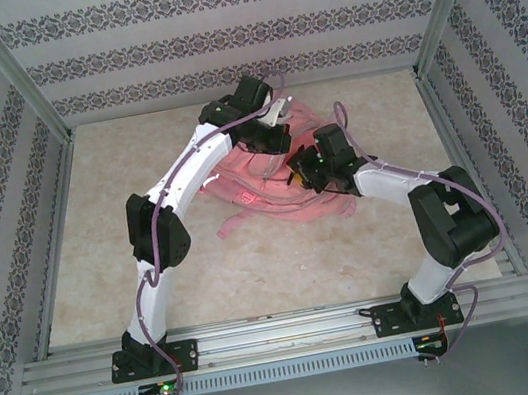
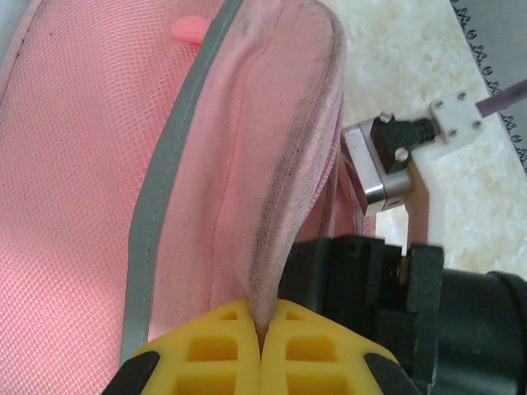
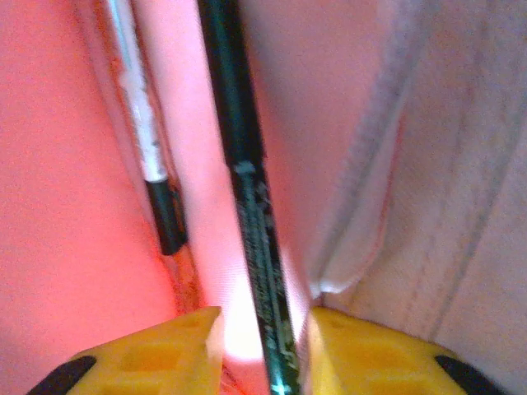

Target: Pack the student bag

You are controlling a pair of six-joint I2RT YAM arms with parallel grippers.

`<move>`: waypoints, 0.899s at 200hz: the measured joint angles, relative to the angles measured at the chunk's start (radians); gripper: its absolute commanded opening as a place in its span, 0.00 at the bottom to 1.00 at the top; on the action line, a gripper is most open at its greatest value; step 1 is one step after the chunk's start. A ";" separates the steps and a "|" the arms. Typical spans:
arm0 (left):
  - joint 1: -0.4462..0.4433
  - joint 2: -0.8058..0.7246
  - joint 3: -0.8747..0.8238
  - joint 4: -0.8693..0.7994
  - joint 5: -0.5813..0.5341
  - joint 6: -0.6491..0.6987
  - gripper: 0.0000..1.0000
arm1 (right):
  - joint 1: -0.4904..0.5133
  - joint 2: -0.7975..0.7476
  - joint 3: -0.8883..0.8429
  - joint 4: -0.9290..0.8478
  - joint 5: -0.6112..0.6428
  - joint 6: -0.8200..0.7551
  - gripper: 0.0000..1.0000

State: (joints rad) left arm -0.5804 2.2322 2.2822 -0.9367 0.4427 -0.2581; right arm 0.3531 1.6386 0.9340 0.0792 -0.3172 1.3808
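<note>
Now: left end effector point(image 2: 262, 329) pinches student bag point(image 2: 74, 206) rim; right end effector point(image 3: 259, 337), narrowly parted, straddles pen point(image 3: 247, 206) inside. Likely pen pickup; next: straight withdrawal.

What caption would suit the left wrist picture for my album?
Left gripper pinching a fold of the pink backpack.

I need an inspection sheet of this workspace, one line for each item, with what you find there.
surface: pale marbled table.
job's things: pink student bag lies mid-table; a dark pen and a silvery pen are inside it.
clutter: nothing seen.
grippers: left gripper shut on a fold of the bag's fabric; right gripper inside the bag, jaws apart, the dark pen between them.
cables: purple cables run along both arms.
surroundings: patterned walls, metal frame.
</note>
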 measured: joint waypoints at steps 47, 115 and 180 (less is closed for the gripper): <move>0.013 -0.009 -0.029 0.015 0.045 -0.020 0.00 | -0.025 -0.028 0.047 0.012 -0.017 -0.020 0.21; 0.052 -0.082 -0.200 0.155 0.120 -0.096 0.03 | -0.037 -0.040 0.052 0.000 -0.042 -0.045 0.39; 0.066 -0.096 -0.215 0.150 0.168 -0.019 0.47 | -0.104 -0.375 -0.066 -0.229 -0.003 -0.278 0.42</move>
State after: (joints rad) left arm -0.5148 2.1365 2.0674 -0.7864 0.6106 -0.2768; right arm 0.2489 1.2640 0.8684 -0.1501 -0.3202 1.1023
